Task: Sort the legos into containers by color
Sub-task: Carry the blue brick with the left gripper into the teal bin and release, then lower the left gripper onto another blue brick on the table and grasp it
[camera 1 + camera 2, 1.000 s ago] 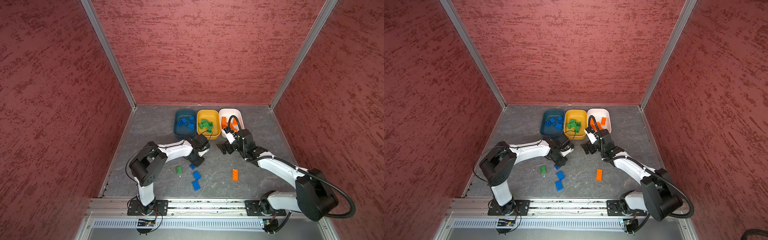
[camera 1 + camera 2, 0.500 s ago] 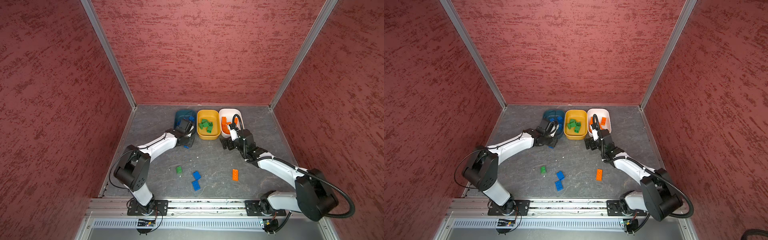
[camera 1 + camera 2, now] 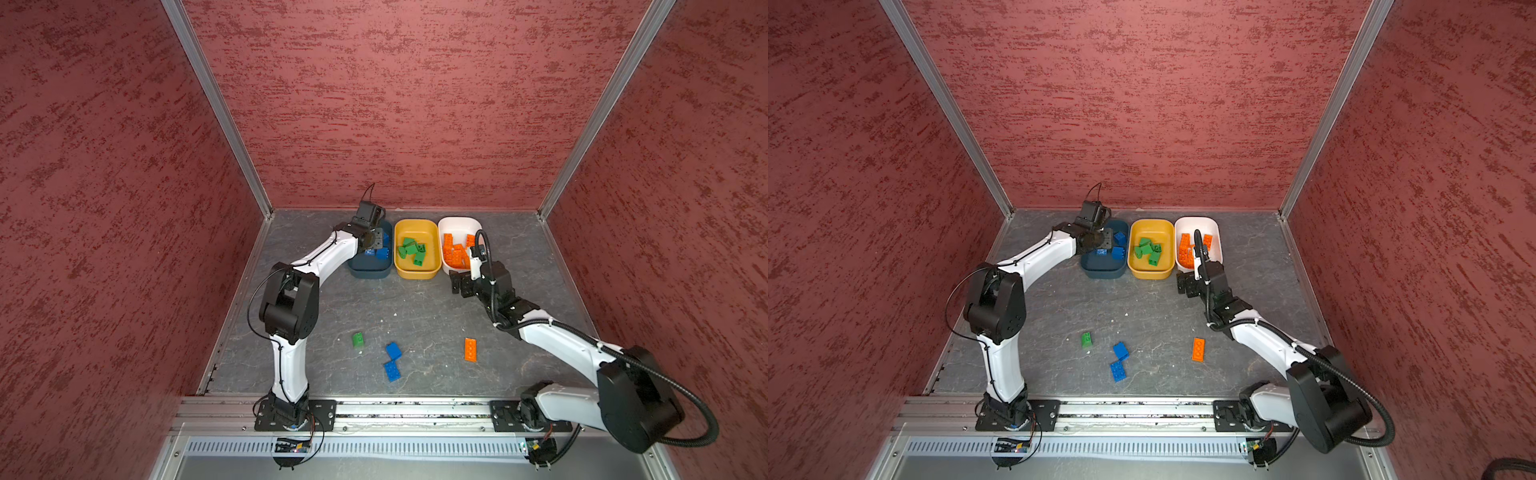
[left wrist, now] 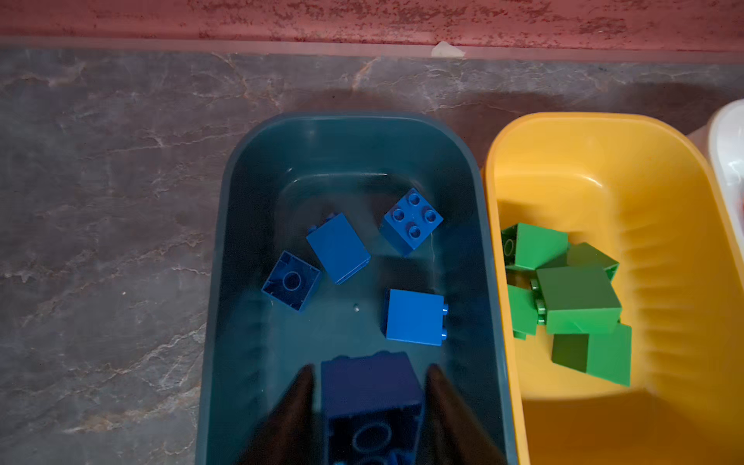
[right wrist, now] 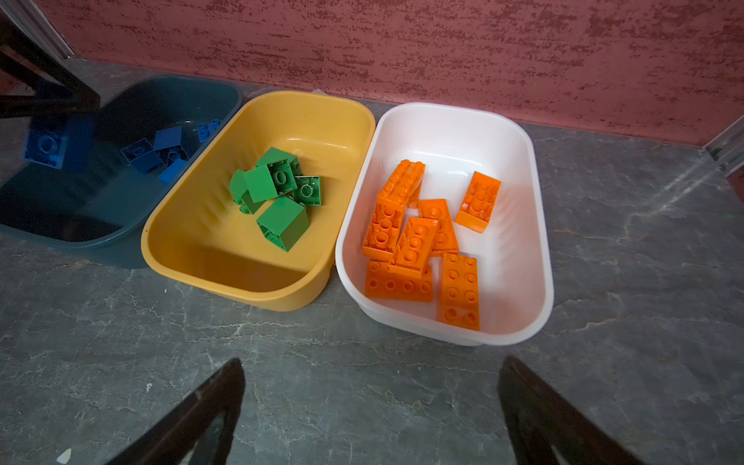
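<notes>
**Worktop** (image 3: 415, 316): grey, stone-patterned, walled in red on three sides.

**Containers**, side by side in a row at the far edge:
- Teal tub (image 3: 370, 271), left. It holds four blue bricks (image 4: 414, 317) lying apart on its floor. One is studs up, one hollow side up and two are on their sides.
- Yellow tub (image 3: 417, 273), middle. It holds a heap of green bricks (image 5: 282, 225), about five, all touching.
- White tub (image 3: 457, 222), right. It holds orange bricks (image 5: 459, 290), about seven, long and flat, some piled on others.

**Loose items**, on the near half of the worktop:
- Loose green brick (image 3: 358, 339), left of centre.
- Pair of blue bricks (image 3: 392, 370), just beside each other near the centre.
- Loose orange brick (image 3: 470, 349), to the right and well apart from the rest.

**Left claw** (image 4: 370, 370): it hangs over the near end of the teal tub. The jaws stand part-way apart, slightly wider than the shadowed blue brick (image 4: 370, 406) between them. That brick is blurred and its hollow side faces the wrist camera. In the right wrist view it shows just under the claw's tips, above the tub floor.

**Right claw** (image 5: 372, 360): the jaws are spread wide with nothing between them. It hangs above bare worktop just near of the white tub.
</notes>
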You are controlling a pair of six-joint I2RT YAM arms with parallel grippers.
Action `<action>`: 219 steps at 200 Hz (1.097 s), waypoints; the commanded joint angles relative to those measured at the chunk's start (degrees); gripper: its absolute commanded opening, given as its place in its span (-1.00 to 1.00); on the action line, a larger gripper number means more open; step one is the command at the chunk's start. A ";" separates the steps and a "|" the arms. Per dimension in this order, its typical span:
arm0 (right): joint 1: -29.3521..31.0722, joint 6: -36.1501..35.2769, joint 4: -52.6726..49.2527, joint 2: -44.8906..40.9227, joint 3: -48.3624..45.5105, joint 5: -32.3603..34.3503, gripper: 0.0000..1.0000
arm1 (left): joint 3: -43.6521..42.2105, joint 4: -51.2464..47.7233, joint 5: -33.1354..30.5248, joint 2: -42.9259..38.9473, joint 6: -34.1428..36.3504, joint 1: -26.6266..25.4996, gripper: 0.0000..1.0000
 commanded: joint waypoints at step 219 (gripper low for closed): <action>-0.05 0.27 16.31 0.62 -6.42 -11.87 0.98 | -37.29 -15.38 7.27 -32.21 8.31 -34.61 0.95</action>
